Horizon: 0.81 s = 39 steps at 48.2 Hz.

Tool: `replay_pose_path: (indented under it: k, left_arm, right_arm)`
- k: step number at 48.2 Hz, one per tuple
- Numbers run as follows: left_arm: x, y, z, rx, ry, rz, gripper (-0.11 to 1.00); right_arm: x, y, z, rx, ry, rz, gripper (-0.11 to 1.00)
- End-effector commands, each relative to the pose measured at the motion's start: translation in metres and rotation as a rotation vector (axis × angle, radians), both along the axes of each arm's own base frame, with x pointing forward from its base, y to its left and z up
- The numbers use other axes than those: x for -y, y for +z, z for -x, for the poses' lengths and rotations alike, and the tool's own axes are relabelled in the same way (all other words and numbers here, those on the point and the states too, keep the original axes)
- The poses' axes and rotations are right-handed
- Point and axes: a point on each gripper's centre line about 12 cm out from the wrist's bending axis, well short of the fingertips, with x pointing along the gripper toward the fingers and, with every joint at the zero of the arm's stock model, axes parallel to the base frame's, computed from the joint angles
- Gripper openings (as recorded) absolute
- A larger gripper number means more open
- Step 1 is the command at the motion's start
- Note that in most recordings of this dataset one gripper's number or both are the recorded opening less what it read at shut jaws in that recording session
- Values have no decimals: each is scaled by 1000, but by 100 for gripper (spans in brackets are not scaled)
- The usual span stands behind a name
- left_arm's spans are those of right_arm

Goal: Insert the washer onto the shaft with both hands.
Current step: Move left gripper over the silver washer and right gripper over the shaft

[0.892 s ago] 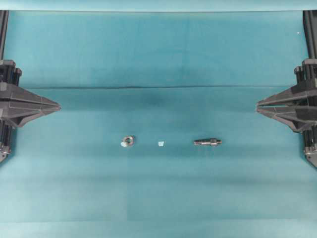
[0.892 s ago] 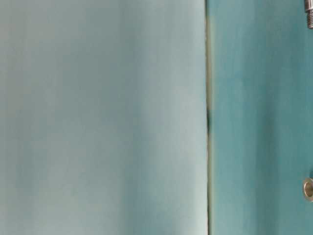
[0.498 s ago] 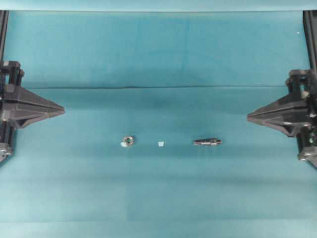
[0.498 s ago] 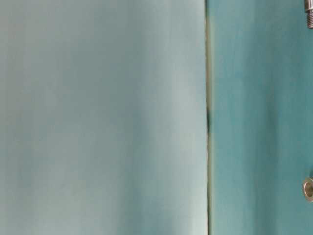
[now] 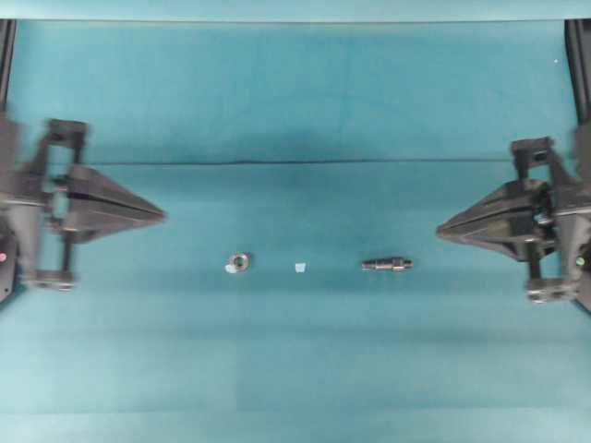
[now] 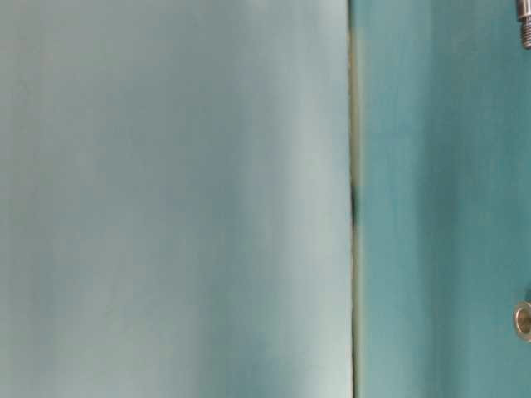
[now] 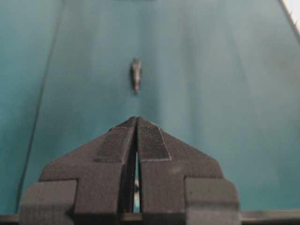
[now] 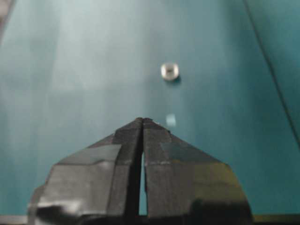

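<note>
The washer (image 5: 239, 262), a tiny silvery ring, lies flat on the teal cloth left of centre; it also shows in the right wrist view, washer (image 8: 169, 71), and at the table-level edge, washer (image 6: 523, 320). The shaft (image 5: 387, 264), a short dark stepped rod, lies flat right of centre; the left wrist view has the shaft (image 7: 136, 74) ahead of the fingertips. My left gripper (image 5: 162, 215) is shut and empty, up-left of the washer. My right gripper (image 5: 440, 231) is shut and empty, up-right of the shaft. Left gripper tips (image 7: 137, 118) and right gripper tips (image 8: 142, 119) are far apart.
A small pale scrap of tape (image 5: 299, 268) lies between washer and shaft, also seen as a pale scrap (image 8: 171, 120) just past the right fingertips. A crease in the cloth (image 5: 295, 162) runs across the table. Black frame rails (image 5: 578, 55) stand at both far corners.
Both grippers have moved inward toward the middle of the table, the left rightward and the right leftward. The left stays shut and the right has closed. Washer, shaft and tape scrap have not moved.
</note>
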Motion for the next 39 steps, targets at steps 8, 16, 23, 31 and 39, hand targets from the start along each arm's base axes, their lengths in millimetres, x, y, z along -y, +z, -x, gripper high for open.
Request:
replay_pose_path:
  k: [8,16,23,31,39]
  left_arm:
    - [1,-7,-36,-146,-6,-10,2]
    - [1,-17,-52,-245,-5,-11,2]
    - [2,-29,-61,-359,-6,-12,2]
    - [2,-39,-71,-440,-6,-14,2]
    - [4,-57,-79,-534,-12,-16,2]
  right_arm:
    - [-1,-6,-21,-143,-1,-10,-9]
    - [-2,-18,-35,-253,3,-4,-9]
    - [-2,-31,-47,-386,5,2,-9]
    - [-1,-42,-58,-524,15,34,-9]
    - [-1,-53,-69,-594,17,40,-9]
